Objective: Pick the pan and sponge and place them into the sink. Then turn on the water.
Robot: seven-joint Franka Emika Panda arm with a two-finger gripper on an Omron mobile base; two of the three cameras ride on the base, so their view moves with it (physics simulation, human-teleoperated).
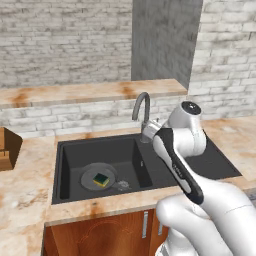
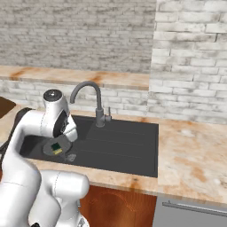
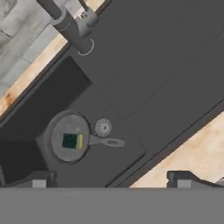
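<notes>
The dark grey pan (image 3: 59,151) lies flat in the basin of the black sink (image 3: 153,65), its thin handle (image 3: 109,142) pointing past the round metal drain (image 3: 103,127). On the pan rests the sponge (image 3: 72,141), yellow with a green top. My gripper (image 3: 111,179) hangs open high above the basin's near edge, holding nothing. The base views show the same pan (image 1: 89,179) (image 2: 48,150) with the sponge (image 1: 101,179) (image 2: 56,148) in the sink's (image 1: 75,155) (image 2: 128,146) left basin. The gooseneck faucet (image 1: 142,112) (image 2: 95,99) stands behind the basin; no water is seen running.
The faucet's base (image 3: 72,30) and small lever sit at the sink's back edge. The marbled counter (image 2: 195,155) runs to the right, and a raised ledge (image 1: 90,92) backs the sink under brick walls. A wooden object (image 1: 7,147) stands on the counter at far left.
</notes>
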